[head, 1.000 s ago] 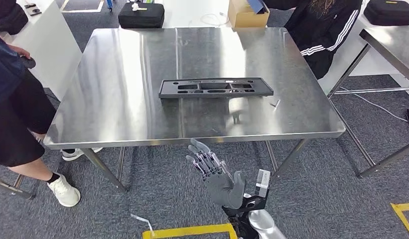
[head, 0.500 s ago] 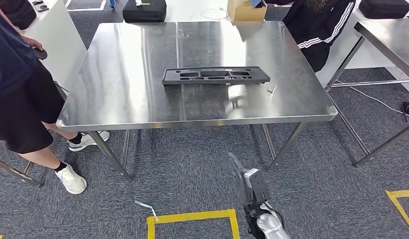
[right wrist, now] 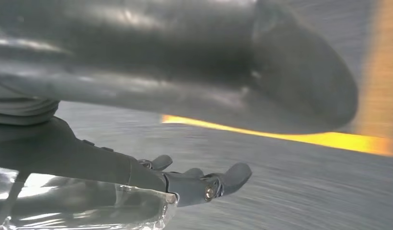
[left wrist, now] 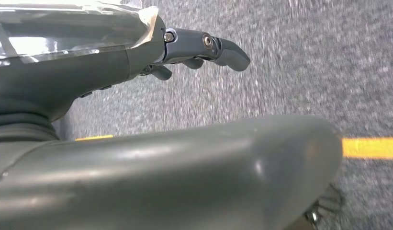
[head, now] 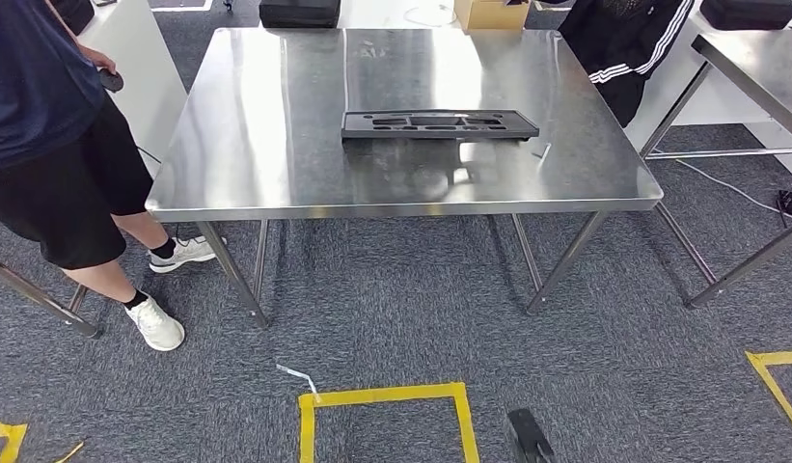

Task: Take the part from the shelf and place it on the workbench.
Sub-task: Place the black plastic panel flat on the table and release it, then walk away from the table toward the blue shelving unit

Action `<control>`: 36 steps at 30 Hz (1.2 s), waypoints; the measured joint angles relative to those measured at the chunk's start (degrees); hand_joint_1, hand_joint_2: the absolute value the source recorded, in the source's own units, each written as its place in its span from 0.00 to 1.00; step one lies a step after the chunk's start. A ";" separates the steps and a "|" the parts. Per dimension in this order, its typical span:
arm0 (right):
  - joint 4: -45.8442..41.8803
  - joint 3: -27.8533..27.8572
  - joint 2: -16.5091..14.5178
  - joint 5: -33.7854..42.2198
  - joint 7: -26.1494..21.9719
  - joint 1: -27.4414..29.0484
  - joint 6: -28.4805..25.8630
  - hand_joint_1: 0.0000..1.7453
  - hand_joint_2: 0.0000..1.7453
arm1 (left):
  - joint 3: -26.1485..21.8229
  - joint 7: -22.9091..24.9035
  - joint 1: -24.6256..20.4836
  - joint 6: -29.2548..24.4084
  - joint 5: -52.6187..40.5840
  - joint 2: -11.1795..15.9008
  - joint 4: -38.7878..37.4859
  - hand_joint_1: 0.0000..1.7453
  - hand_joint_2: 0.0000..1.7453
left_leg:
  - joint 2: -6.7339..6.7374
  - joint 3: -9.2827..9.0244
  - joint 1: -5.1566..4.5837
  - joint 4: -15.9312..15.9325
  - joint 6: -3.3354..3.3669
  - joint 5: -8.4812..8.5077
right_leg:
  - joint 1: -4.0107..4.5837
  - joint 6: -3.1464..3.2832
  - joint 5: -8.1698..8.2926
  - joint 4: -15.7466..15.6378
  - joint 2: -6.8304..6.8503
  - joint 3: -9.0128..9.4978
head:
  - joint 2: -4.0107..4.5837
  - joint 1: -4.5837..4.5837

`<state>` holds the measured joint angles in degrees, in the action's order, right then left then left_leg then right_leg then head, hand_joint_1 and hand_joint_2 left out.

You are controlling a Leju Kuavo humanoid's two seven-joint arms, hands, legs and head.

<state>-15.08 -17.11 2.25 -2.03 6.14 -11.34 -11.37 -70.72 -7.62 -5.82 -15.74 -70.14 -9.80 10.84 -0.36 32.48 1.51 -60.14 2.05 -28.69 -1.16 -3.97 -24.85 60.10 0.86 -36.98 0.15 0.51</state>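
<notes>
The part point(head: 440, 123), a flat black tray, lies on the workbench point(head: 276, 145) near its middle. Left hand point(left wrist: 199, 48) and right hand point(right wrist: 204, 184) hang over grey carpet, fingers loosely extended, holding nothing. A person point(head: 54, 125) stands beside the bench's left edge.

You see a black part point(head: 439, 123) on a shiny silver workbench point(head: 276, 145). The carpet point(head: 392, 318) is speckled grey, marked with yellow tape point(head: 382, 395). A person point(head: 54, 125) wears a navy shirt, black shorts and white shoes. A black jacket point(head: 628, 39) carries white stripes. A cardboard box point(head: 490, 13) is tan. Your left hand point(left wrist: 137, 110) and right hand point(right wrist: 151, 124) are dark grey over that grey carpet.
</notes>
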 joint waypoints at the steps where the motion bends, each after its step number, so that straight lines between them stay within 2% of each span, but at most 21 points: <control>1: 0.75 -0.37 0.12 -1.03 2.03 1.01 0.04 0.00 0.00 | -0.01 -0.02 0.01 0.01 -0.02 0.10 0.00 0.00 0.00 | 0.09 0.75 -0.04 0.08 0.69 0.70 | -0.11 0.40 -2.44 2.48 -0.12 -0.99 | 0.00 0.13; 3: 1.97 -1.40 0.41 -2.85 4.72 2.79 0.62 0.00 0.00 | -0.01 -0.02 0.05 0.04 -0.12 0.26 0.00 0.00 0.00 | 0.18 2.44 -0.31 0.06 1.27 2.13 | -0.08 1.06 -7.61 9.69 -0.43 -2.86 | 0.00 0.32; 4: 2.49 -1.98 0.57 -3.55 5.47 3.54 0.98 0.00 0.00 | -0.01 -0.02 0.07 0.07 -0.21 0.28 -0.01 0.00 0.00 | 0.26 3.38 -0.43 0.04 1.28 2.90 | -0.06 0.94 -8.94 12.89 -0.57 -3.11 | 0.00 0.35; 6: 3.27 -2.90 0.74 -4.21 6.09 4.67 1.42 0.00 0.00 | -0.01 -0.01 0.08 0.11 -0.38 0.30 -0.02 0.00 0.00 | 0.43 5.26 -0.54 -0.01 1.11 4.39 | -0.04 -0.11 -8.09 14.49 -0.70 -1.14 | 0.00 0.33; 8: 3.69 -3.51 0.79 -4.38 6.25 5.19 1.59 0.00 0.00 | -0.01 0.00 0.03 0.10 -0.49 0.31 -0.01 0.00 0.00 | 0.59 6.86 -0.47 -0.05 0.64 5.89 | -0.06 -0.87 -6.33 8.40 -0.73 4.75 | 0.00 0.33; 10: 3.90 -3.99 0.88 -4.42 6.33 5.21 1.66 0.00 0.00 | -0.01 0.04 -0.06 0.10 -0.57 0.27 -0.01 0.00 0.00 | 0.76 7.56 -0.48 0.09 -0.13 7.28 | 0.39 -0.29 -7.43 -0.44 -0.82 11.21 | 0.00 0.32; 12: 4.10 -4.25 0.95 -4.44 6.38 5.21 1.74 0.00 0.00 | 0.00 0.08 -0.12 0.10 -0.61 0.25 -0.02 0.00 0.00 | 1.00 7.41 -0.48 0.68 -0.92 8.62 | 1.00 0.78 -8.51 -4.28 -0.93 13.27 | 0.01 0.34; 14: 4.41 -4.33 0.86 -4.28 6.42 5.38 1.97 0.00 0.00 | 0.01 0.08 -0.05 0.11 -0.61 0.28 -0.03 0.00 0.00 | 1.02 7.47 -0.29 1.15 -1.58 9.08 | 0.75 1.77 -7.27 -4.38 -0.80 12.28 | 0.01 0.32; 15: 4.53 -4.36 0.79 -4.08 6.43 5.49 2.09 0.00 0.00 | 0.01 0.09 0.02 0.11 -0.63 0.32 -0.03 0.00 0.00 | 0.92 7.79 -0.22 0.46 -1.83 7.51 | 0.55 2.35 -6.46 -4.45 -0.69 11.64 | 0.01 0.24; 18: 4.68 -4.37 0.44 -3.47 6.13 6.05 2.20 0.00 0.00 | 0.01 0.16 0.11 0.21 -0.82 0.40 -0.04 0.00 0.00 | 0.58 9.08 -0.16 -8.07 -2.31 -2.38 | 0.46 3.65 -4.02 -4.43 -0.34 9.05 | 0.01 -0.17; 19: 4.70 -4.37 0.27 -3.39 6.02 6.26 2.16 0.00 0.00 | 0.01 0.17 0.10 0.24 -0.93 0.44 -0.04 0.00 0.00 | 0.51 9.21 -0.16 -11.65 -2.46 -4.23 | 0.59 3.78 -3.26 -4.35 -0.24 8.15 | 0.01 -0.27; 21: 4.78 -4.37 -0.12 -3.48 5.99 6.53 2.01 0.00 0.00 | 0.02 0.19 0.07 0.26 -1.13 0.50 -0.04 0.00 0.00 | 0.46 8.07 -0.14 -15.42 -2.62 -3.35 | 0.77 3.71 -1.85 -4.00 -0.11 6.22 | 0.00 -0.29; 23: 4.84 -4.45 -0.48 -3.91 6.04 6.64 1.82 0.00 0.00 | 0.04 0.21 0.00 0.28 -1.23 0.52 -0.04 0.00 0.00 | 0.46 4.07 -0.08 -12.78 -2.60 -0.30 | 0.76 3.33 -0.63 -3.37 -0.11 4.19 | 0.00 -0.32; 24: 4.86 -4.58 -0.61 -4.25 6.09 6.71 1.69 0.00 0.00 | 0.05 0.22 -0.13 0.31 -1.30 0.53 -0.04 0.00 0.00 | 0.42 0.76 -0.11 -8.84 -2.55 -0.29 | 0.82 2.99 -0.11 -2.93 -0.14 3.20 | 0.00 -0.34; 26: 4.90 -5.01 -0.91 -4.91 6.19 6.79 1.35 0.00 0.00 | 0.11 0.23 -0.44 0.39 -1.51 0.54 -0.04 0.00 0.00 | 0.15 -4.63 -0.34 -1.02 -2.17 -2.37 | 0.97 2.20 0.83 -2.21 -0.08 1.94 | 0.00 -0.22; 27: 4.92 -5.23 -1.02 -5.15 6.21 6.80 1.17 0.00 0.00 | 0.13 0.23 -0.55 0.42 -1.62 0.55 -0.04 0.00 0.00 | 0.02 -5.99 -0.60 1.50 -1.83 -3.51 | 0.99 1.76 1.38 -2.05 -0.01 1.55 | 0.00 -0.14; 29: 5.03 -5.56 -1.18 -5.46 6.21 6.85 0.90 0.00 0.00 | 0.14 0.27 -0.47 0.45 -1.77 0.56 -0.07 0.00 0.00 | 0.08 -5.40 -0.93 2.43 -0.67 -3.26 | 0.87 0.93 2.40 -2.15 0.02 1.07 | 0.01 -0.07; 30: 5.10 -5.64 -1.29 -5.55 6.20 6.97 0.84 0.00 0.00 | 0.14 0.29 -0.39 0.45 -1.79 0.57 -0.09 0.00 0.00 | 0.22 -4.77 -1.01 2.48 -0.01 -2.66 | 0.72 0.78 2.05 -1.83 -0.08 0.65 | 0.01 -0.11; 32: 5.23 -5.74 -1.53 -5.65 6.16 7.21 0.73 0.00 0.00 | 0.15 0.36 -0.33 0.46 -1.82 0.61 -0.13 0.00 0.00 | 0.55 -3.20 -0.95 2.62 1.16 -1.17 | 0.52 1.16 -1.64 1.55 -0.26 -0.99 | 0.01 0.05; 34: 5.26 -5.88 -1.70 -5.68 6.10 7.33 0.64 0.00 0.00 | 0.16 0.38 -0.35 0.47 -1.86 0.64 -0.13 0.00 0.00 | 0.73 -1.33 -0.99 2.56 1.55 0.40 | 0.39 1.54 -6.78 8.56 -0.43 -2.79 | 0.00 0.27; 36: 5.27 -6.03 -1.72 -5.73 6.03 7.36 0.32 0.00 0.00 | 0.16 0.38 -0.34 0.61 -1.90 0.62 -0.13 0.00 0.00 | 0.97 0.61 -0.99 2.47 1.38 1.98 | 0.32 0.66 -8.10 13.68 -0.54 -2.57 | 0.01 0.28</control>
<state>-9.81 -23.15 0.54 -7.75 12.17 -3.98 -11.05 -70.55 -7.23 -6.15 -15.13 -72.04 -9.18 10.71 0.61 33.08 0.52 -57.67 3.44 -26.71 -0.84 -3.30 -32.95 73.78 0.32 -39.55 0.16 0.79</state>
